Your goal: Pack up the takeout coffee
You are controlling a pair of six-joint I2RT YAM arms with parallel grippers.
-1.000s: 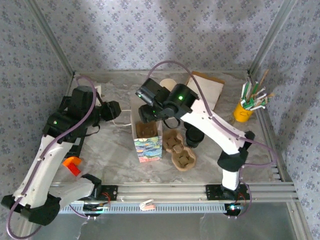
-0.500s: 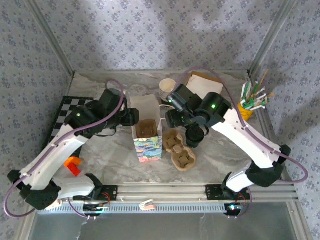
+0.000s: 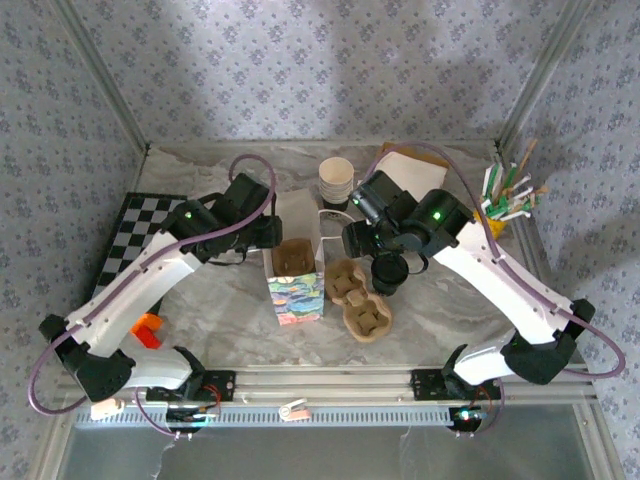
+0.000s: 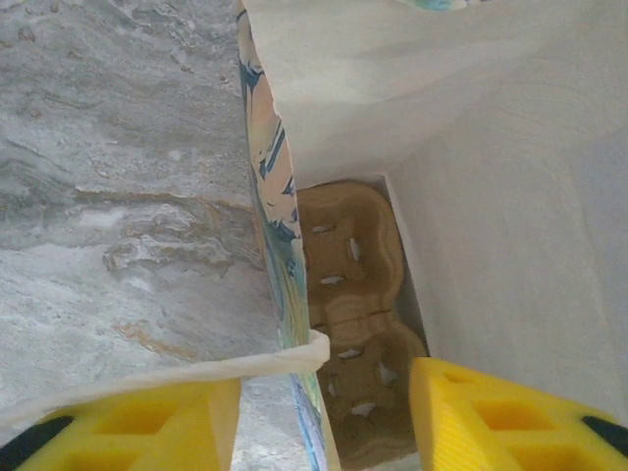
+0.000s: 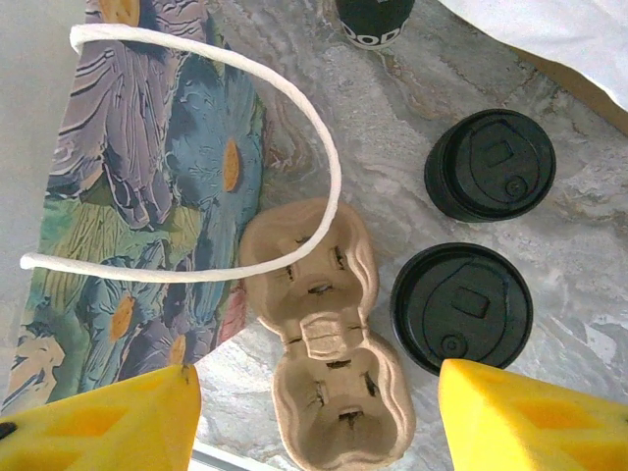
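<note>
The flower-printed paper bag [image 3: 296,283] stands open at mid-table with a brown cup carrier [image 4: 351,294] lying inside it. A second brown carrier [image 3: 358,298] [image 5: 329,339] lies on the table just right of the bag. Two black-lidded coffee cups [image 5: 489,164] [image 5: 461,306] stand beside that carrier. My left gripper [image 3: 266,234] [image 4: 324,417] is open at the bag's rim, its fingers straddling the bag's wall and white handle [image 4: 186,375]. My right gripper [image 3: 360,236] [image 5: 319,422] hangs open above the loose carrier, holding nothing.
A white paper cup [image 3: 336,179] and a brown-and-white flat bag [image 3: 410,176] sit at the back. A yellow holder of stirrers [image 3: 490,222] is at the right. A checkered board [image 3: 128,235] and an orange piece [image 3: 146,331] lie at the left.
The left arm swung right until its gripper reached the bag's rim. The right gripper moved from over the bag to the right, above the loose carrier and cups.
</note>
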